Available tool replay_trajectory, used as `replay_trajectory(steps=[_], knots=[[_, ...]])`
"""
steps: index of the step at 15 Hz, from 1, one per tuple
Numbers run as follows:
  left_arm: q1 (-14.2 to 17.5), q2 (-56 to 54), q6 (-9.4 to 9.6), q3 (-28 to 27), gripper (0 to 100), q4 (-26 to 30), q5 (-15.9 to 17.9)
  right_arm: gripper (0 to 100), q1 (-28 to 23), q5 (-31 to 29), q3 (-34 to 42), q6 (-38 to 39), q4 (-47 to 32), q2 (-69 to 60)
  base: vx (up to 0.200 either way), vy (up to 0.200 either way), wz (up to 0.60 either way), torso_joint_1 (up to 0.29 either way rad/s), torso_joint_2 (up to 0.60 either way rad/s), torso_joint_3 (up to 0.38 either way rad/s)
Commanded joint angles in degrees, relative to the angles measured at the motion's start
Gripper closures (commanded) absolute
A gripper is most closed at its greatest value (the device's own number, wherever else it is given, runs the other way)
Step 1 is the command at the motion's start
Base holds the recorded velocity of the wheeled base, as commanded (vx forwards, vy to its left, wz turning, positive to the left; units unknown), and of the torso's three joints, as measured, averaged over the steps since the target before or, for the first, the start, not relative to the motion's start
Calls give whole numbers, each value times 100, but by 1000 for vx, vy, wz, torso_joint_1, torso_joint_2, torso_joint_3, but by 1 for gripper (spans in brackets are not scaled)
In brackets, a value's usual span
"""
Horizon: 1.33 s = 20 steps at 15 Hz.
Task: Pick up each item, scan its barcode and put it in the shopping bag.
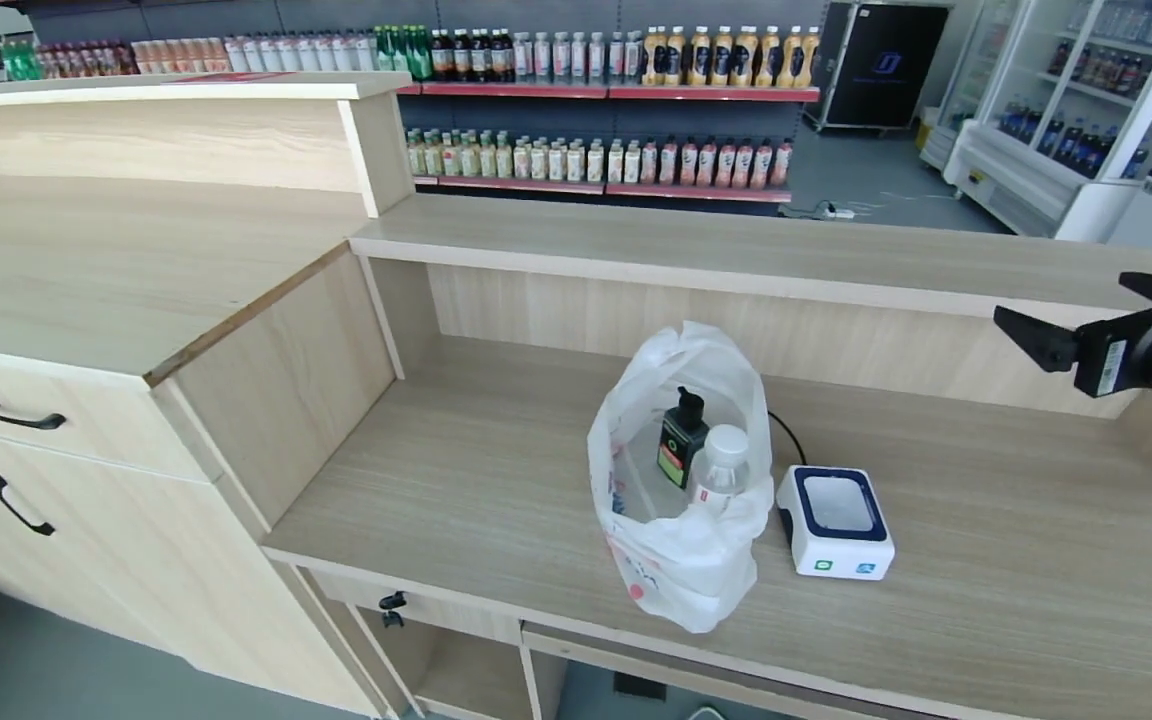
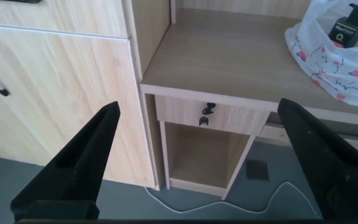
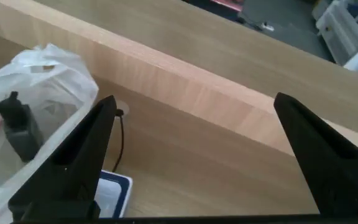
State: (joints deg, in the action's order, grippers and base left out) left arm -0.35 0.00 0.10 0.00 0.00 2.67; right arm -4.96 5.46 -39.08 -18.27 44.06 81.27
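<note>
A white plastic shopping bag (image 1: 681, 520) stands open in the middle of the wooden counter (image 1: 496, 480). Inside it are a black pump bottle (image 1: 682, 440) and a clear bottle with a white cap (image 1: 722, 462). Right beside the bag sits a white scanner with a blue-framed window (image 1: 833, 520). My right gripper (image 1: 1061, 297) hangs open and empty above the counter's right end, well right of the bag (image 3: 48, 74) and scanner (image 3: 114, 190); its view shows the black bottle (image 3: 17, 127). My left gripper (image 2: 199, 109) is open and empty, held above the counter's level, with the bag (image 2: 328, 50) off to one side.
A raised ledge (image 1: 736, 250) walls the counter's back. A tall cabinet with drawer handles (image 1: 21, 415) stands on the left. A black cable (image 1: 786, 430) runs behind the scanner. Under the counter is a keyed drawer (image 2: 207, 115). Drink shelves (image 1: 606, 90) and a fridge lie beyond.
</note>
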Motion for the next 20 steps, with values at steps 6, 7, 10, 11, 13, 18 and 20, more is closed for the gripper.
replay_trajectory(steps=[6,7,10,11,13,18,20], knots=[[0,9,-1,0,0,0,-3,0,-805,-1030,296,1230,-1769,-1659,0,0,-600,-179,437,260],[0,9,-1,0,0,0,-3,0,-796,-1030,753,1274,-1734,-1984,0,0,0,-217,535,334],[0,9,-1,0,0,0,-3,0,-515,-880,2221,1300,-1690,-3399,0,0,0,-139,364,232],[0,9,-1,0,0,0,-3,0,-488,-845,2643,1309,-1690,-3707,0,0,0,-46,115,80],[0,9,-1,0,0,0,-3,0,-277,-889,3776,1414,-1707,-4585,0,0,0,-13,35,16],[0,9,-1,0,0,0,5,0,65,-1188,3908,2047,-4151,-7600,0,0,0,0,0,0],[0,9,-1,0,0,0,-3,0,276,-1188,3908,2284,-4335,-7741,0,0,0,0,0,0]])
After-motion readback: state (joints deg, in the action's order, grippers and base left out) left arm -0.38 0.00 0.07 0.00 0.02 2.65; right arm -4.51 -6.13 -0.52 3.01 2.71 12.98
